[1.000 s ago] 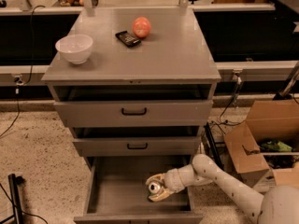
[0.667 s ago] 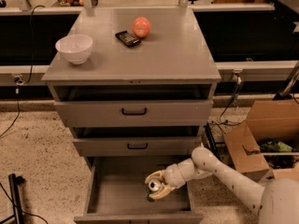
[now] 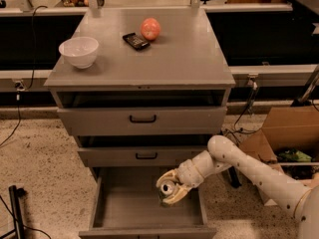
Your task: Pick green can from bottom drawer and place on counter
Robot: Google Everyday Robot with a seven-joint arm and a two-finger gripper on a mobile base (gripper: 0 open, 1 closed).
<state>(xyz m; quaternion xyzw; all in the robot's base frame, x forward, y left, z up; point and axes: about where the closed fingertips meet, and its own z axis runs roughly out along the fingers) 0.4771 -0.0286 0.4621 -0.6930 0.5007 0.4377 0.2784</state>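
1. Speckled flooring surrounds a grey three-drawer cabinet. Its bench (image 3: 169,63) carries a white bowl (image 3: 79,51), a dark handset (image 3: 135,40) and a reddish fruit (image 3: 150,28).
2. Camera view: the bottom drawer (image 3: 127,210) is pulled open. The gripper (image 3: 168,188) hangs over its floor, apparently clamped around the green can (image 3: 169,185), silver top showing.
3. Progress: the grasp looks made; lifting the can up to the bench and releasing it remain.
4. No label text is readable.
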